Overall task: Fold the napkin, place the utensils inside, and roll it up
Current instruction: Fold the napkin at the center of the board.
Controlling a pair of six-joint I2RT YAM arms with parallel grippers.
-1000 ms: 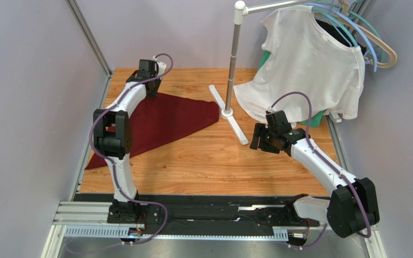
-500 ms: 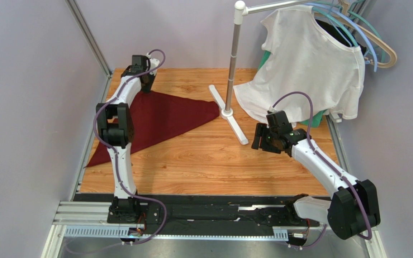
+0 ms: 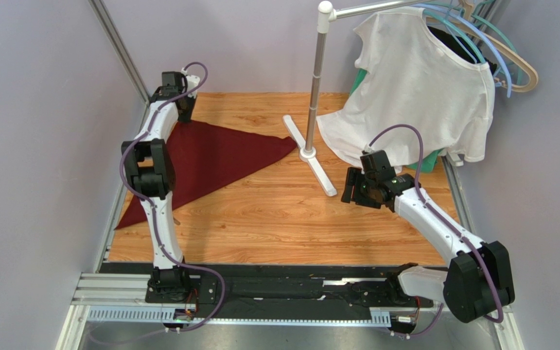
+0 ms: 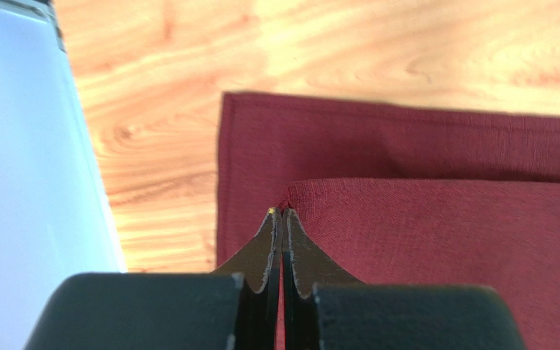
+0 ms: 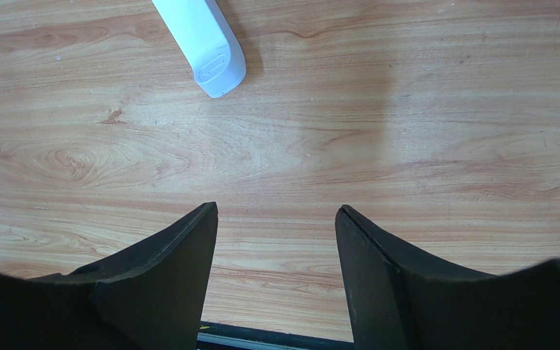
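Observation:
The dark maroon napkin [image 3: 217, 162] lies folded into a triangle on the left half of the wooden table. My left gripper [image 3: 181, 109] is shut on the napkin's upper-layer corner at the far left of the table. In the left wrist view the shut gripper [image 4: 281, 213] pinches that corner of the napkin [image 4: 436, 240], just short of the lower layer's corner beneath it. My right gripper [image 3: 350, 188] hovers open and empty over bare wood right of centre; it also shows in the right wrist view [image 5: 275, 215]. No utensils are in view.
A white stand [image 3: 311, 109] with a metal pole rises at the back centre; one foot [image 5: 206, 44] reaches toward my right gripper. A white T-shirt [image 3: 414, 87] on hangers hangs at the back right. Grey walls close in on the left [image 4: 20, 160] and behind.
My left gripper has carried the napkin's upper corner further back and left, toward the far left table corner. The right arm has not moved.

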